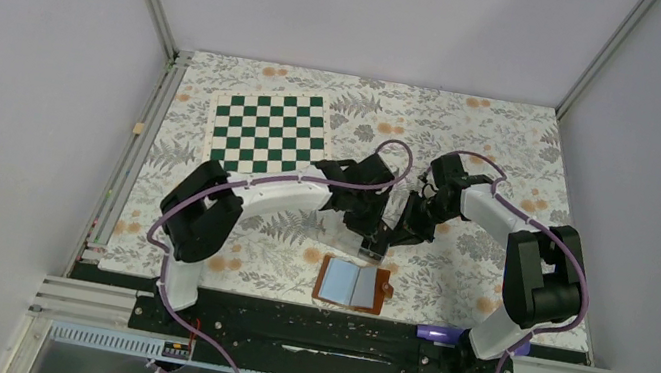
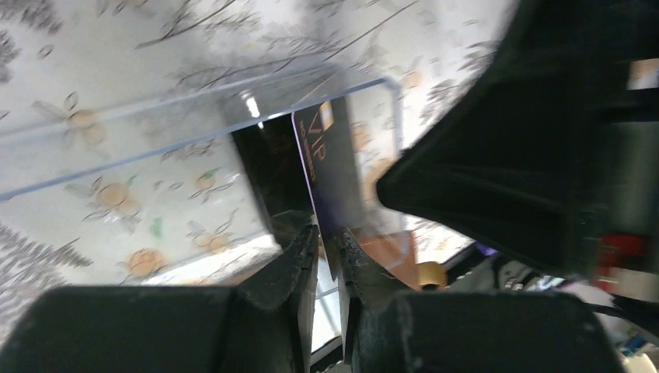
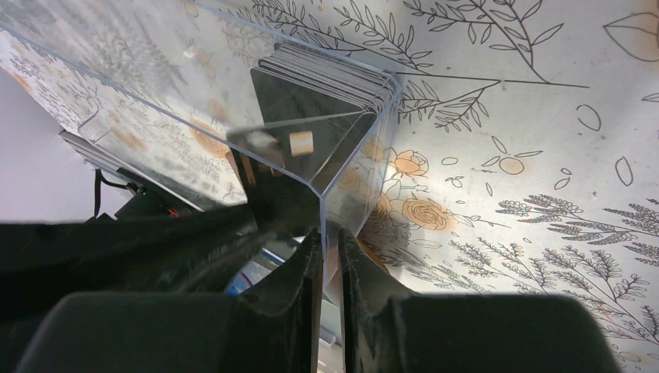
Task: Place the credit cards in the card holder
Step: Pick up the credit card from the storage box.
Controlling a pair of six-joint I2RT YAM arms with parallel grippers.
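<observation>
2 grippers meet at the box [image 3: 155, 101] on the desk [image 1: 516, 147]. Left gripper [image 2: 328, 237]: clamped on the lower edge of 1 black card [image 2: 330, 171] lettered VIP, at the box's corner. Right gripper [image 3: 330, 241]: clamped on a wall of the box. More cards [image 3: 334, 74] stand stacked inside the box. Card holder [image 1: 351, 284]: lying open, pale sleeves up, near the box on its front side.

Left gripper [image 2: 328, 238] pinches an upright black VIP-lettered credit card [image 2: 330, 179] inside clear plastic box [image 2: 116, 137], floral tablecloth [image 2: 93, 47] beneath.
</observation>
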